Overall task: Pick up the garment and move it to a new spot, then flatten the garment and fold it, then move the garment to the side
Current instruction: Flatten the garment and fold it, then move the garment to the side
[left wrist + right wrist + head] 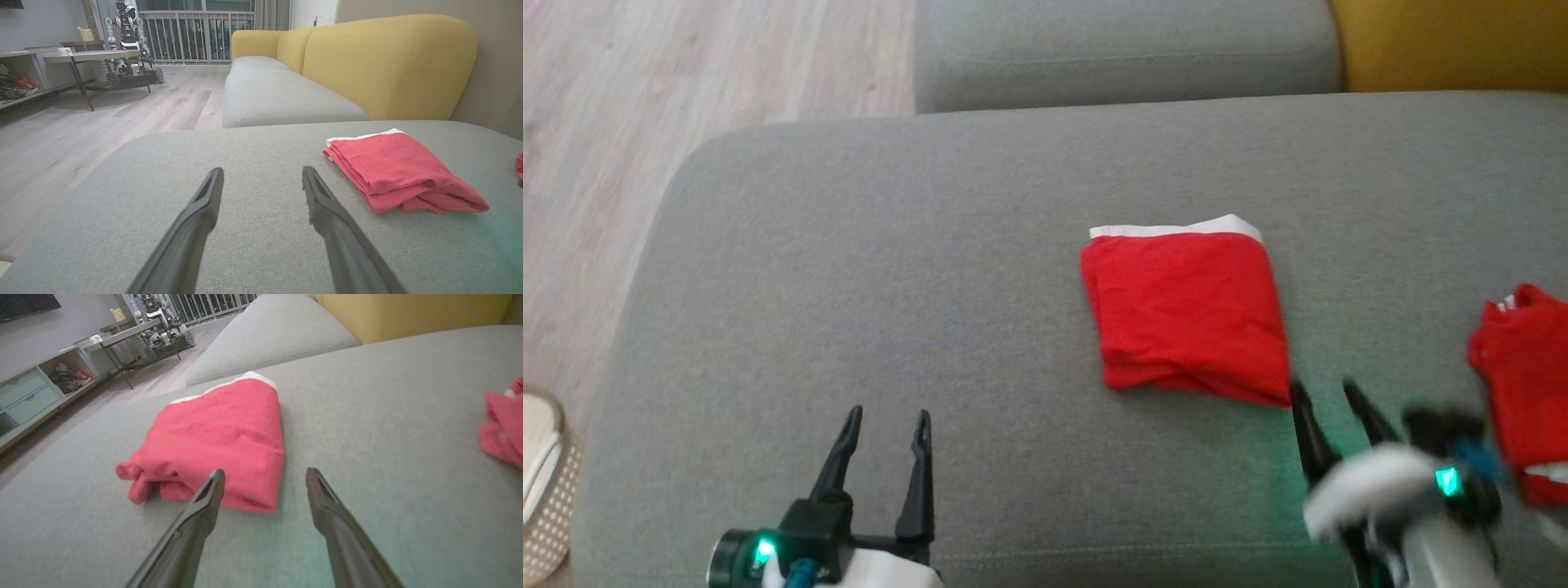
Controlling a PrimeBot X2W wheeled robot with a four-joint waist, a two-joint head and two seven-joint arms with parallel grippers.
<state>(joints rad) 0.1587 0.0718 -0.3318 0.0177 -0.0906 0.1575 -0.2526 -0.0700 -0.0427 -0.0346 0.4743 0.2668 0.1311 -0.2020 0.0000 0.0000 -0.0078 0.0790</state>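
The red garment (1188, 314) lies folded, white-edged, on the grey cushion (890, 286).

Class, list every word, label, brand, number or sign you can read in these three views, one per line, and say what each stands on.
No text can be read in any view.
The folded red garment has a plain white band and no print.
The second red garment has small white marks, too blurred to tell whether they are letters.
The things on the far table are too small to read.
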